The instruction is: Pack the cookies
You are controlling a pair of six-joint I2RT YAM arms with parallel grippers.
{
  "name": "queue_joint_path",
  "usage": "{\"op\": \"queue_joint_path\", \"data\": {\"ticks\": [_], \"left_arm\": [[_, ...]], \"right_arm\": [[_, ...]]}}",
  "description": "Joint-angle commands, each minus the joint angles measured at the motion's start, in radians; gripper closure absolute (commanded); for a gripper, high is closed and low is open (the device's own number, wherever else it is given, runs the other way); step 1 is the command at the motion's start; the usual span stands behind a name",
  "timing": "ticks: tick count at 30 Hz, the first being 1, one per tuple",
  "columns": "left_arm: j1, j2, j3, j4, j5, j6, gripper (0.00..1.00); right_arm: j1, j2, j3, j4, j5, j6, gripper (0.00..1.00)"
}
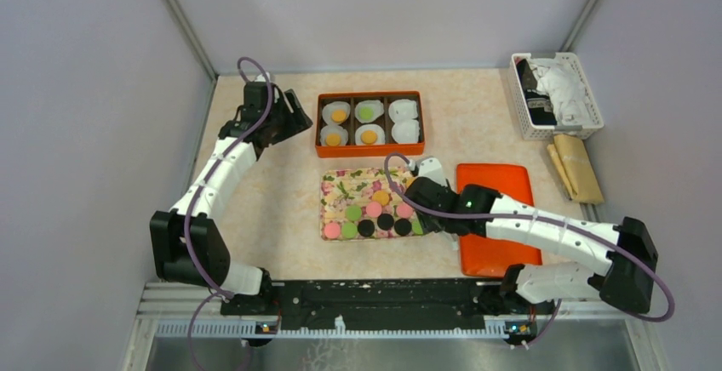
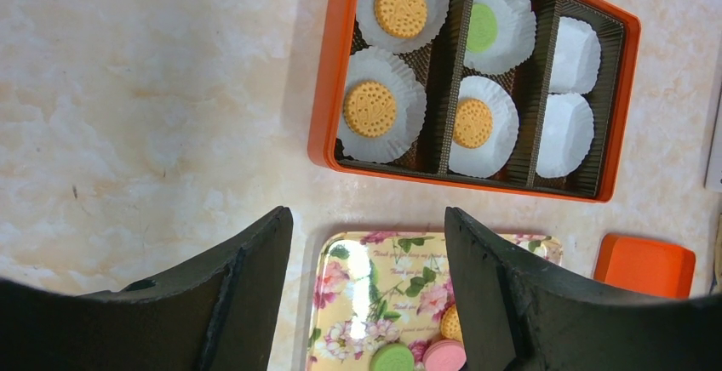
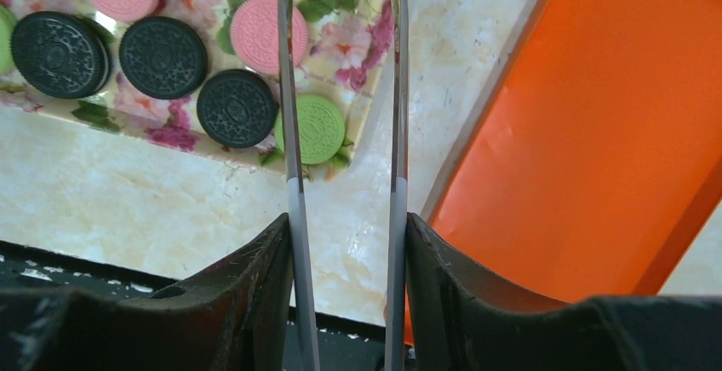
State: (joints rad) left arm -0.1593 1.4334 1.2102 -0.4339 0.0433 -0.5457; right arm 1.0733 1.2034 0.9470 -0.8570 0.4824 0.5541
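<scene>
Seemingly picking yellow-orange cookie (image 3: 322,128) with tongs (image 3: 286,65) clamped in right gripper (image 3: 346,226), left gripper (image 2: 366,218) spread apart; next: straddle, then pinch gently

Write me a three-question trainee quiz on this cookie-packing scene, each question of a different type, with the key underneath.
1. True or false: every white pleated paper cup in the orange divided box holds a round cookie.
2. Multiple choice: the left gripper is A) open and empty, B) shut on a pink cookie, C) shut on a paper cup.
3. Short answer: what tool does the right gripper hold, with its tips reaching over the floral rectangular tray?

Key
1. False: two cups are empty.
2. A.
3. Thin metal tongs.
</scene>
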Motion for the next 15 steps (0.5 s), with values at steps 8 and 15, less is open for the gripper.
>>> {"op": "queue_joint_path", "data": {"ticks": [8, 15], "left_arm": [[-0.009, -0.021, 0.031, 0.019, 0.012, -0.005, 0.28], [-0.009, -0.019, 0.025, 0.021, 0.013, -0.005, 0.28]], "right_arm": [[0.008, 0.015, -0.04, 0.036, 0.053, 0.09, 0.54], [0.005, 0.075, -0.018, 0.09, 0.072, 0.071, 0.54]]}}
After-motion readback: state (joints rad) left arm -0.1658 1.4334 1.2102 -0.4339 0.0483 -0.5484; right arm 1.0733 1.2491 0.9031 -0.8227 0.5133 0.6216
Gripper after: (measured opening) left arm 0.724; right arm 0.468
